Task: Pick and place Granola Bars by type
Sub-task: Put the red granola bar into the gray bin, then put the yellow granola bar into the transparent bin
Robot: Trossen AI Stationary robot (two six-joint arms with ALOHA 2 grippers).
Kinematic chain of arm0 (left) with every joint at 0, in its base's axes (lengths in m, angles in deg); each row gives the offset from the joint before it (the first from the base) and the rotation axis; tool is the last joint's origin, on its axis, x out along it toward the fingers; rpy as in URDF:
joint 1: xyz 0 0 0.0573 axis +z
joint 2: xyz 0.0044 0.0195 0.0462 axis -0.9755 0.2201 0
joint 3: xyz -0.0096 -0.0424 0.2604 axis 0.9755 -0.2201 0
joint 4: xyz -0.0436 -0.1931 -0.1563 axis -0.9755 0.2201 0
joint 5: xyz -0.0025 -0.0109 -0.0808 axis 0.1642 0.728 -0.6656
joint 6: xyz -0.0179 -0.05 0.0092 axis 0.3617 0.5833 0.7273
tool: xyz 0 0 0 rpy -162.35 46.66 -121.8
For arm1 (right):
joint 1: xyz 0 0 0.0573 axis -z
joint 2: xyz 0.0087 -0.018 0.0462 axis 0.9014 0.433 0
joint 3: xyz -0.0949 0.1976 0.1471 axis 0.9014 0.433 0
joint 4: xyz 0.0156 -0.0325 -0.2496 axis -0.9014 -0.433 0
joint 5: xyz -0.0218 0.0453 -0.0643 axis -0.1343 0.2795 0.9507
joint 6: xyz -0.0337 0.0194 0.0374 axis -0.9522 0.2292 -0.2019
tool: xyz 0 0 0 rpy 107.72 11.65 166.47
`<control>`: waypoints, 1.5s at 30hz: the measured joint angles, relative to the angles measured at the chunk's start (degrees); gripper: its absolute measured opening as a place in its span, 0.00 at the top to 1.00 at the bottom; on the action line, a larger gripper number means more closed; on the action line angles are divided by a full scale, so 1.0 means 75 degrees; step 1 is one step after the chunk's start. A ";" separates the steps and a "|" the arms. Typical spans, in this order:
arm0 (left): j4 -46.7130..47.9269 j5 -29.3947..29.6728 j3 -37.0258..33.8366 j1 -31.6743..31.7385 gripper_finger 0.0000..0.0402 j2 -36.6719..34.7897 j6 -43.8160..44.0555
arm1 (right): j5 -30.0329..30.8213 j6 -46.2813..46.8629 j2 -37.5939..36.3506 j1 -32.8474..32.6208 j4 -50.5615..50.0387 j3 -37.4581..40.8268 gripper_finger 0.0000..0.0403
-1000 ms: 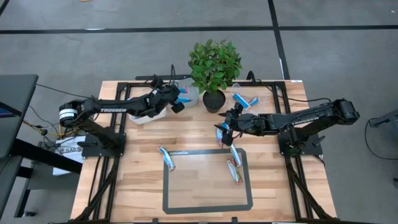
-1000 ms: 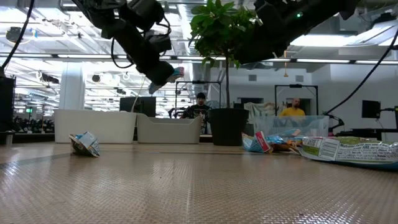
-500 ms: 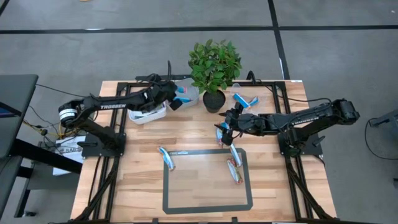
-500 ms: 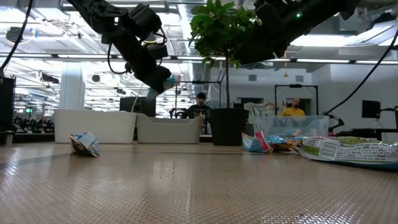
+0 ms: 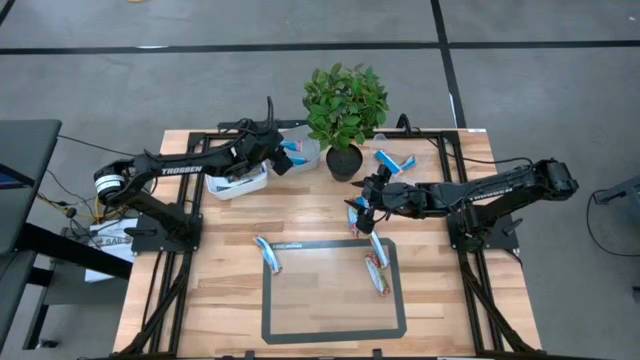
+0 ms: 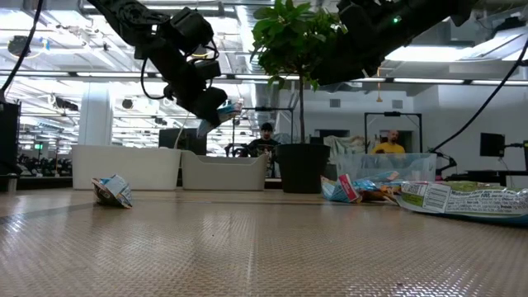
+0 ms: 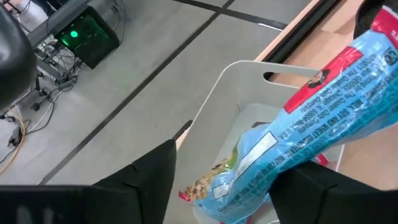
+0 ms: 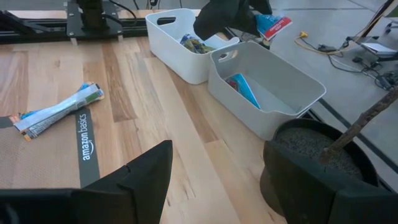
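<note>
The wooden worktop (image 5: 220, 290) carries a black-outlined mat (image 5: 335, 325), a potted plant (image 5: 345, 105) at its far edge, and two white tubs side by side near the left arm: one tub (image 8: 180, 40) holding a greenish bar, and a second tub (image 8: 267, 84) with a blue bar lying inside.

The left gripper (image 5: 283, 157) hangs over the second tub, its fingers (image 7: 155, 168) opening to release a blue-and-white granola bar (image 7: 311, 130) with a red stripe. The bar sticks out beyond the fingertips, its far end angled down toward the tub's open mouth; the tub rim and a handle slot lie just past the fingers in the left wrist view. In the low view the bar shows above the tubs, clear of them.

The right gripper (image 5: 364, 204) hovers over the worktop in front of the plant pot, its fingers (image 8: 146, 171) spread apart and holding nothing. Just beside them lies a bar (image 5: 357, 219); another (image 5: 378, 248) sits a little nearer the mat, and a brownish one (image 5: 376, 275) rests on the mat's edge. A blue-and-white bar (image 5: 268, 253) lies well to the side, beside the mat's corner. More bars (image 5: 393, 161) lie behind the right fingers, near the worktop's far edge.
</note>
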 joint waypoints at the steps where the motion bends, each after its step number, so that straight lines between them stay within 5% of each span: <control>1: 0.0056 -0.0014 0.0000 0.0005 0.43 0.0001 0.0002 | -0.0001 0.0000 0.0000 0.0000 0.0001 0.0000 0.39; 20: 0.1007 -0.1371 0.0000 0.0580 0.38 0.0004 0.0435 | -0.0027 0.0192 0.0000 -0.0003 0.0015 0.0000 0.39; 25: 0.1003 -0.2520 -0.0001 0.0277 0.38 -0.0044 0.0208 | -0.0030 0.0192 0.0000 -0.0003 0.0013 0.0000 0.39; 34: 0.2259 -0.4210 -0.0003 -0.1403 0.38 -0.1220 -0.1248 | -0.0312 0.0178 0.0000 -0.0004 0.0006 0.0000 0.39; 45: 0.4816 -0.2860 -0.0003 -0.4389 0.38 -0.1627 -0.1265 | -0.0855 0.0182 0.0000 -0.0022 -0.0045 -0.0003 0.39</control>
